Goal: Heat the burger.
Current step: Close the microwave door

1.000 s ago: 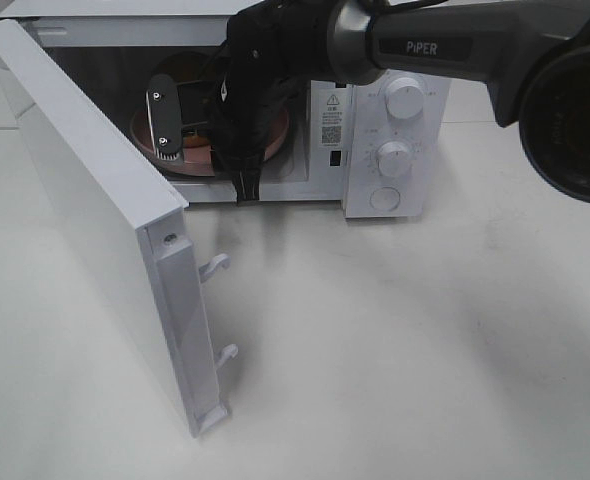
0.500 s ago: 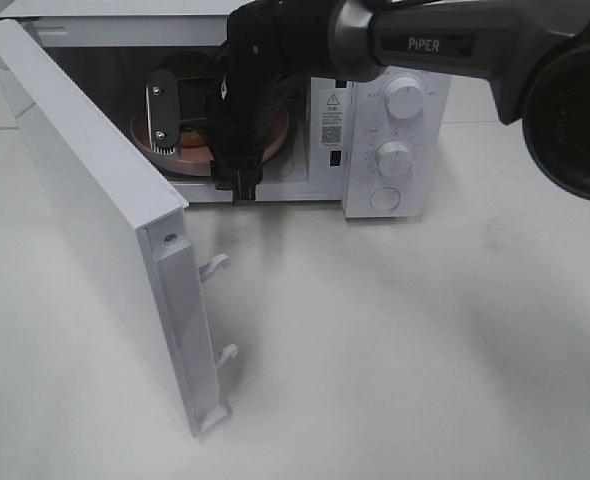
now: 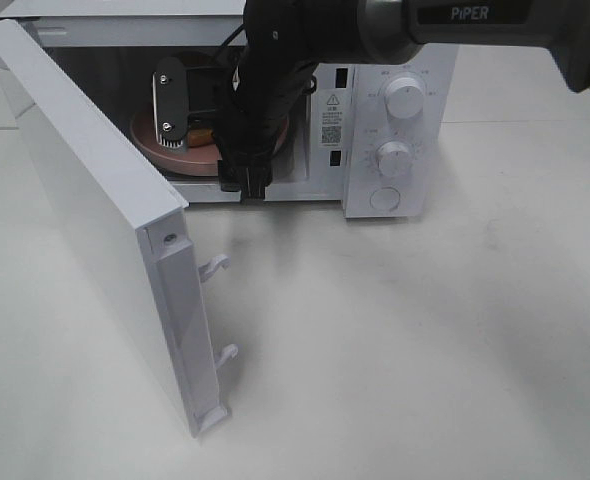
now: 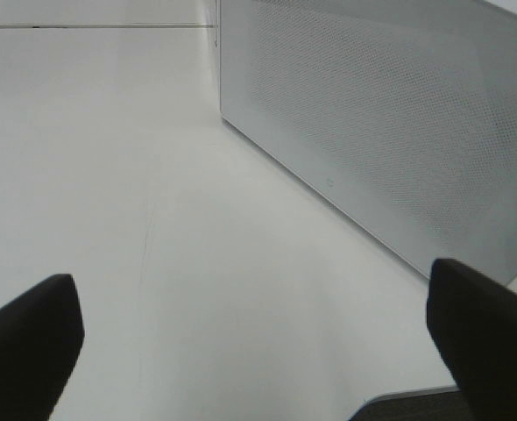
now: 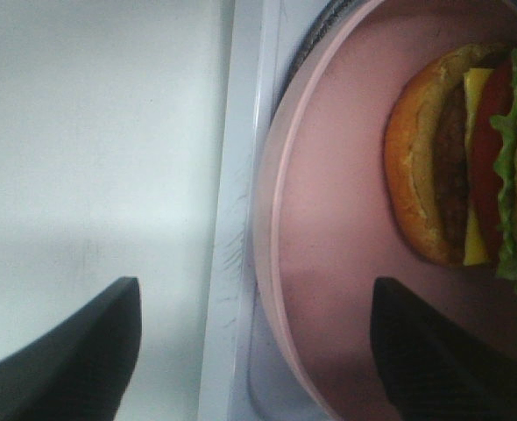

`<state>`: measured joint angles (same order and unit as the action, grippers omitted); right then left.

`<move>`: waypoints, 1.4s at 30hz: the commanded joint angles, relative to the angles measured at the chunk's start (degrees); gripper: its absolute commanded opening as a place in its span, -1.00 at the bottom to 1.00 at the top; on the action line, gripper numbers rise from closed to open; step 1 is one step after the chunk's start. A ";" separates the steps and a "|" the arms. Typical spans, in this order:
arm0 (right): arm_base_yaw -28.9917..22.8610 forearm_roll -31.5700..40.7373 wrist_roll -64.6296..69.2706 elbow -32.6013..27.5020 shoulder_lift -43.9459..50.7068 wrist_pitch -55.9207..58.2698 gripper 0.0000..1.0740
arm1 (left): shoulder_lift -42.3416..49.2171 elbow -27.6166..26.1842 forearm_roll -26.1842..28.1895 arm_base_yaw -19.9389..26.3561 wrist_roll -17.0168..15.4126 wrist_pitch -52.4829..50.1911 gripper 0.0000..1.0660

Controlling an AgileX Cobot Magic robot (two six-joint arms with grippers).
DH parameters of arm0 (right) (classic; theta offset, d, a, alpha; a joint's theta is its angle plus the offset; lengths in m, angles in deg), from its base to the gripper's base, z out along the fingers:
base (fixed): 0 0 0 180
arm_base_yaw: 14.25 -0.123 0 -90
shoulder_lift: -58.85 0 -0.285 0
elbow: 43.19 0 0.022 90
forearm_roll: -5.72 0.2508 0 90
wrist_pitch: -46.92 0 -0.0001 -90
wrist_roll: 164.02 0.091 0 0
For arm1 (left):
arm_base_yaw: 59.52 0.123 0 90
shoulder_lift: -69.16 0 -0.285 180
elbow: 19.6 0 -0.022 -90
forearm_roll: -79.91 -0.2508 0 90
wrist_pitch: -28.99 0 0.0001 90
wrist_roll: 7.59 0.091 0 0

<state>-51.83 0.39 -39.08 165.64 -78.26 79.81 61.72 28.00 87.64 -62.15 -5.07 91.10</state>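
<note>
Left end effector spread wide, right end effector part open

- White table, smooth and plain.
- White microwave stands on its far part, door swung open to the left.

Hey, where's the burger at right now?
The burger sits on the pink plate inside the open microwave, toward the upper left of the exterior high view, where the right arm mostly hides it.
</note>
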 commanded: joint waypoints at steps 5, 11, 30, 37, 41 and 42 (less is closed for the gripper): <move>0.11 0.23 1.03 -6.02 4.35 -3.50 0.39 | 0.29 0.11 0.40 0.11 -0.06 -0.80 0.88; 0.11 0.29 2.01 -11.06 7.05 -6.19 0.39 | 0.29 0.11 0.40 0.11 -0.06 -0.80 0.88; 0.29 0.23 3.55 -30.77 22.57 -12.55 0.38 | 0.29 0.11 0.40 0.11 -0.06 -0.80 0.88; 0.29 0.29 7.05 -35.58 28.36 -12.55 0.38 | 0.29 0.11 0.40 0.11 -0.06 -0.80 0.88; 0.29 0.23 10.54 -38.45 31.74 -12.49 0.38 | 0.29 0.11 0.40 0.11 -0.06 -0.80 0.88; 0.29 0.23 10.54 -38.45 31.74 -12.49 0.38 | 0.29 0.11 0.40 0.11 -0.06 -0.80 0.88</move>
<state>-51.83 0.56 -29.79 127.60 -47.32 67.49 61.72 28.00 87.64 -62.15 -5.07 91.10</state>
